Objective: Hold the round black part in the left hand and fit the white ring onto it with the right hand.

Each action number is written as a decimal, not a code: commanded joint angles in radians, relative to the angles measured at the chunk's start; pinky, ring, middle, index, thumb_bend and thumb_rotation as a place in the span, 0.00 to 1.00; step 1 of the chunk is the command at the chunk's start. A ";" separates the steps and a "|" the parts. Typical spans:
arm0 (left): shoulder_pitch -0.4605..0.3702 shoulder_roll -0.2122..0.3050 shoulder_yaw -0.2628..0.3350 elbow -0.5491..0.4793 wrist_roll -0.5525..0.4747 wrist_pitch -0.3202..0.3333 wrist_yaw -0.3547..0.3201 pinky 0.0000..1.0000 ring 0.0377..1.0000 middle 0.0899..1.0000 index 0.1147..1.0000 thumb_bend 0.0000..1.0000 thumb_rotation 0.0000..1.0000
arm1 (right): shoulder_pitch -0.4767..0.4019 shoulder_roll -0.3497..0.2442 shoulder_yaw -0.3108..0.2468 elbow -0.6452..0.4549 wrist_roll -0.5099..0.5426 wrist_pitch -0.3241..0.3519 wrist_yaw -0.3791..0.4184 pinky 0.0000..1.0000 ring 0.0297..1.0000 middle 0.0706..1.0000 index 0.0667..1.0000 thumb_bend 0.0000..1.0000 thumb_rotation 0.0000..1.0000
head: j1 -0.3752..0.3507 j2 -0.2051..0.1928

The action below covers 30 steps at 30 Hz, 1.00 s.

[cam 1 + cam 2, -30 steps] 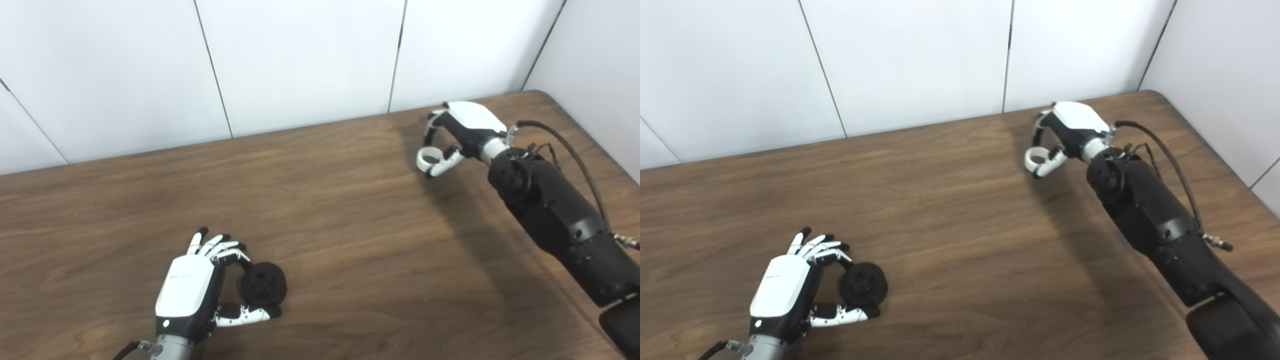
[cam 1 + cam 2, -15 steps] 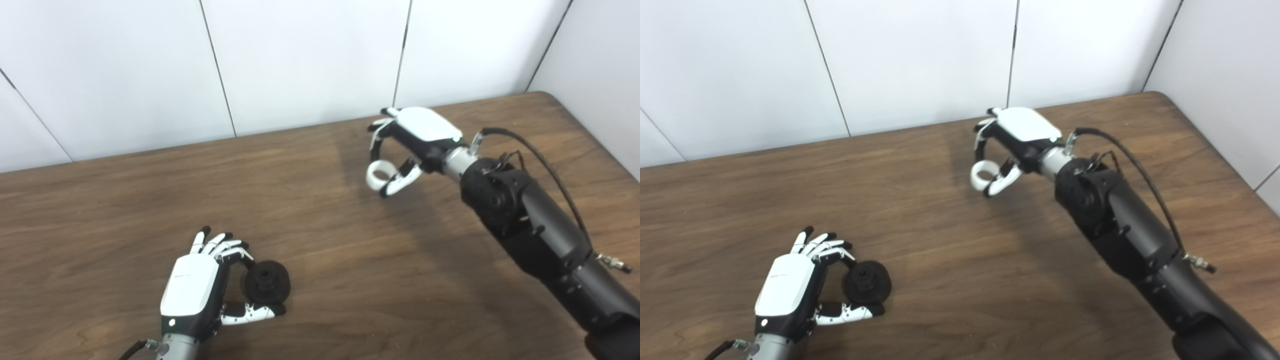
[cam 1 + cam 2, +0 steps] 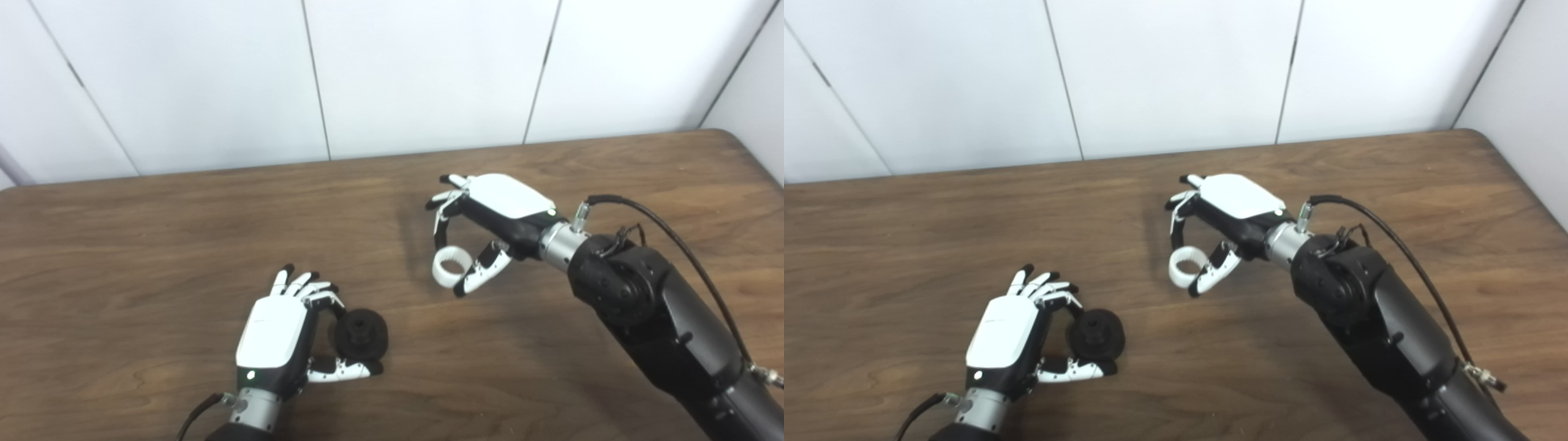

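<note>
The right hand [image 3: 490, 211], frame centre, pinches the white ring [image 3: 451, 274] by its rim; it looks light, stiff and slippery. The left hand [image 3: 275, 340], lower left, cups the round black part [image 3: 361, 334].

You face a brown wood-grain desk [image 3: 153, 245] set against a white panelled wall [image 3: 429, 67].
Your desk runs across the whole view, its rounded far right corner meeting the wall. Thin dark vertical seams split the wall into panels.

Left hand [image 3: 274, 340] curled — right hand [image 3: 490, 223] pinching.
</note>
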 commanded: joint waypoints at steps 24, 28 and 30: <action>-0.033 -0.040 -0.088 0.034 0.079 0.090 -0.050 1.00 0.89 0.75 0.42 0.52 0.05 | -0.055 0.103 0.028 -0.097 0.010 -0.045 0.116 1.00 1.00 0.85 0.45 0.52 0.14 | 0.052 0.030; -0.035 -0.043 -0.093 0.034 0.083 0.094 -0.051 1.00 0.89 0.75 0.42 0.52 0.05 | -0.056 0.122 0.029 -0.089 0.008 -0.056 0.108 1.00 1.00 0.85 0.45 0.52 0.14 | 0.051 0.032; -0.035 -0.044 -0.094 0.034 0.080 0.096 -0.052 1.00 0.89 0.75 0.42 0.52 0.05 | -0.060 0.129 0.030 -0.084 0.001 -0.056 0.108 1.00 1.00 0.85 0.45 0.52 0.14 | 0.051 0.033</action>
